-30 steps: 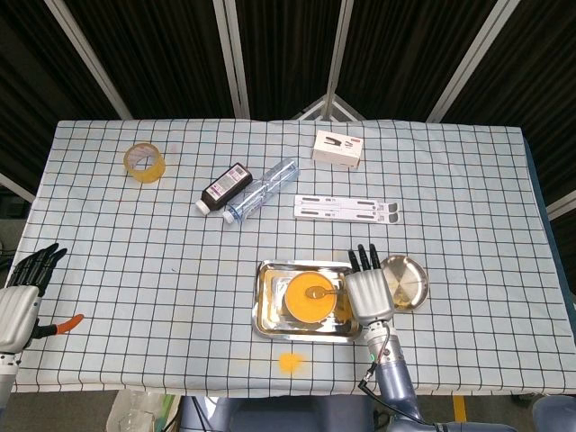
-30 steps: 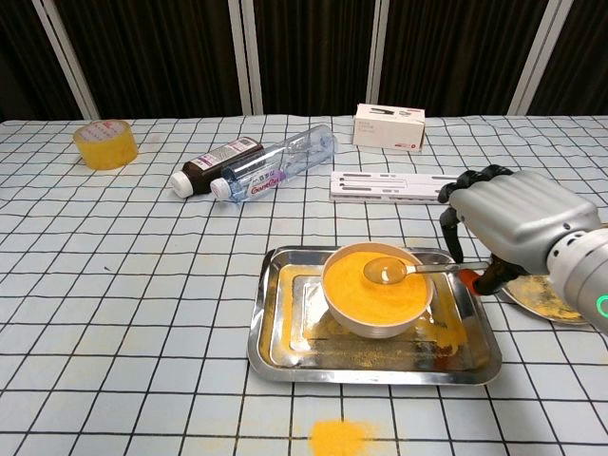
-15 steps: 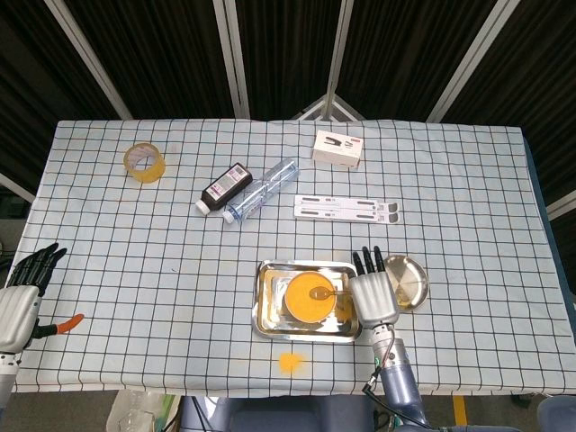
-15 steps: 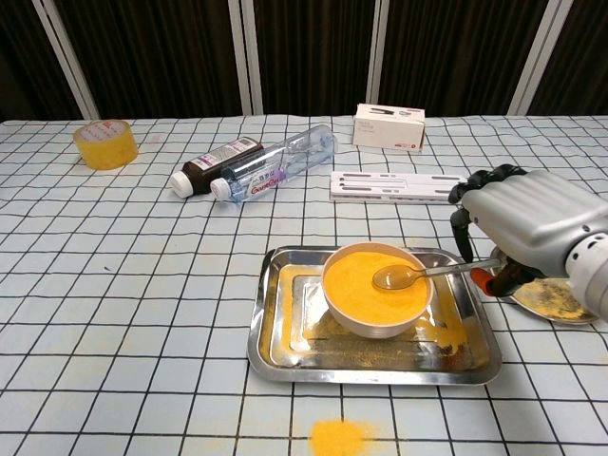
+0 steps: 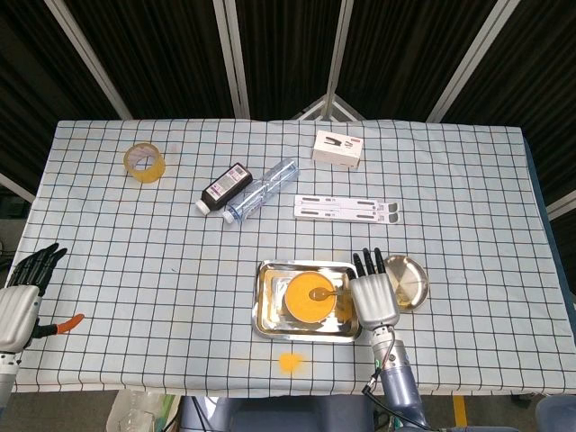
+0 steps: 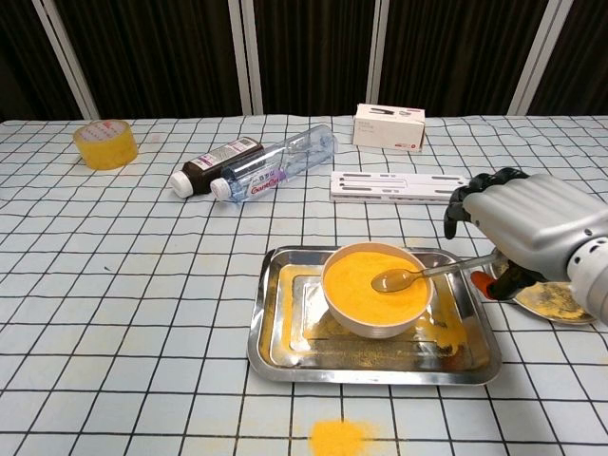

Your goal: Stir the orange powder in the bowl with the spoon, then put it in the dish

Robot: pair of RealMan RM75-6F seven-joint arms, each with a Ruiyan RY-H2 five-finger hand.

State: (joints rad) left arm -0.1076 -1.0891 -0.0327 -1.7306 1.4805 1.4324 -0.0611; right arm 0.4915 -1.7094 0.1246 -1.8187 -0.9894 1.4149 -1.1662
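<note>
Bowl (image 6: 376, 294) w/ orange powder (image 6: 366, 275) in tray (image 6: 285, 356); spoon (image 6: 399, 277) above.

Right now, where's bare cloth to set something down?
Bare: the wide stretch between the yellow tape roll and the steel tray, and the far-right cloth past the white box. Crowded: around the tray, round metal dish and right robot hand.

spoon (image 6: 418, 276) handle end hidden behind right robot hand (image 6: 528, 224), dish (image 6: 551, 300) partly covered
</note>
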